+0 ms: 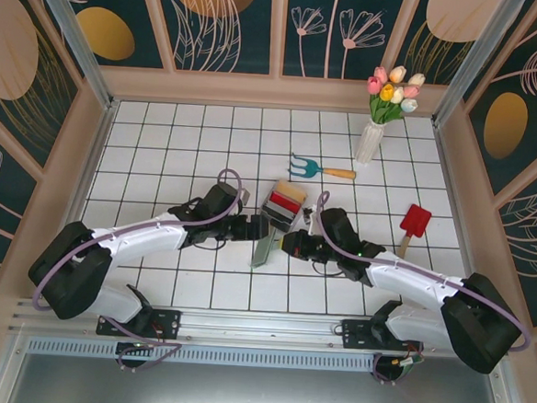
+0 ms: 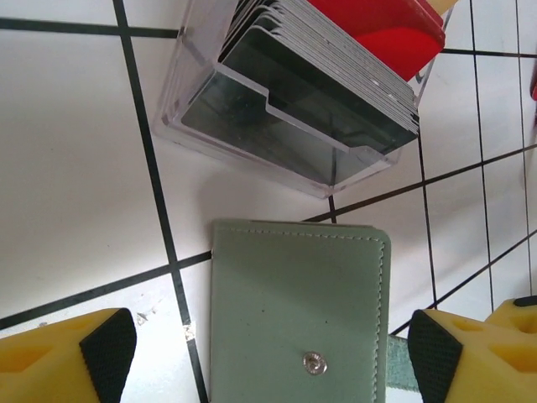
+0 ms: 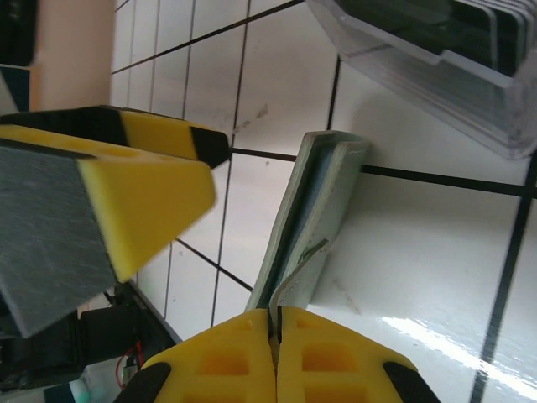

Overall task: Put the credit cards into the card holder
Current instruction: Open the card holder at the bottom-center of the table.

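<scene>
Right jaws are clenched on a flap of the card holder [image 3: 315,218], which is tilted up off the table [image 2: 67,168]. Left jaws are spread wide astride it, empty. Beyond, the credit cards [image 2: 336,84] are stacked in a clear tray [image 2: 252,151]; none is judged inserted.

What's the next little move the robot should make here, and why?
Probably close the left gripper on the free flap of the card holder and ease it open. The right gripper is shut on one edge, holding it on its side, barely parted; the left gripper's jaws stand open either side of it. The credit cards wait in the clear tray behind.
</scene>
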Robot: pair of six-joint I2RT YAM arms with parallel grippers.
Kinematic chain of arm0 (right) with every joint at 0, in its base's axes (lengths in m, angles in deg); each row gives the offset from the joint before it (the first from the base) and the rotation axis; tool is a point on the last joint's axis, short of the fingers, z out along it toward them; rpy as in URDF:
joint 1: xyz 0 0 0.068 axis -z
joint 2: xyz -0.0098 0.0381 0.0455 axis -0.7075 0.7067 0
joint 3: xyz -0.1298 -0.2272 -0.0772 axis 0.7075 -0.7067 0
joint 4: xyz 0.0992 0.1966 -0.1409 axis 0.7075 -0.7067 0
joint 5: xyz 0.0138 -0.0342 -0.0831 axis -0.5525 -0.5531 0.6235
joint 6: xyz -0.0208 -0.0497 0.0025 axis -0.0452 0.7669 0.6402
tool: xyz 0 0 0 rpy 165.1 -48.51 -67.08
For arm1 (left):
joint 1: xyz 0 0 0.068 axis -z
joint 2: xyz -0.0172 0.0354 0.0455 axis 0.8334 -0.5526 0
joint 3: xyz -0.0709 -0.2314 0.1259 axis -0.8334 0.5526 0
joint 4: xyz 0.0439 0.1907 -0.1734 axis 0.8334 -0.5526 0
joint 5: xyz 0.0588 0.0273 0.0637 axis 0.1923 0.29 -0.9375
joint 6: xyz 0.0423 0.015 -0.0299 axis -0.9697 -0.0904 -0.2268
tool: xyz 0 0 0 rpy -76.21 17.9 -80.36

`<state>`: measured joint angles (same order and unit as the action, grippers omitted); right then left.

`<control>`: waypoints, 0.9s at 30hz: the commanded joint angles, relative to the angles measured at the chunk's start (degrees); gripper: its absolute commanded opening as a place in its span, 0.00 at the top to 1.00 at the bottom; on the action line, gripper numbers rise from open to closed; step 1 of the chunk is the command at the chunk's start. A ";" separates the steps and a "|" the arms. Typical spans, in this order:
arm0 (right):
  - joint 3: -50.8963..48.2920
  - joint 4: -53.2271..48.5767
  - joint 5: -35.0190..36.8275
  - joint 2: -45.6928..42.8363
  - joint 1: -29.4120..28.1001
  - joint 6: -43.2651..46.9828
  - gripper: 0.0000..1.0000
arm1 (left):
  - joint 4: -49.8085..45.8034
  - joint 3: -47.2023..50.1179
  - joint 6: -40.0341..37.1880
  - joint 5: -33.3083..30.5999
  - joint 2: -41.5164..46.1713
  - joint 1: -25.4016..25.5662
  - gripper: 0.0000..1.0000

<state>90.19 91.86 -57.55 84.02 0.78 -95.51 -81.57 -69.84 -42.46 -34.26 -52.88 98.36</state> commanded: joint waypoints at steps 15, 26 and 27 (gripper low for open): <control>2.22 1.48 0.09 2.70 -0.14 -1.38 0.94 | 0.08 0.45 -2.03 -0.32 -2.13 0.03 0.46; 4.14 -6.24 4.14 1.44 0.05 1.09 0.94 | -3.46 2.82 -1.51 -8.34 0.19 0.04 0.84; 4.91 -10.14 7.24 2.27 0.12 1.86 0.94 | -2.75 3.89 -0.66 -8.40 0.81 0.08 0.91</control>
<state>92.35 88.82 -55.89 86.49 0.78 -95.40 -83.36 -68.18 -43.88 -40.05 -54.13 98.36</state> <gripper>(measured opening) 0.068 0.128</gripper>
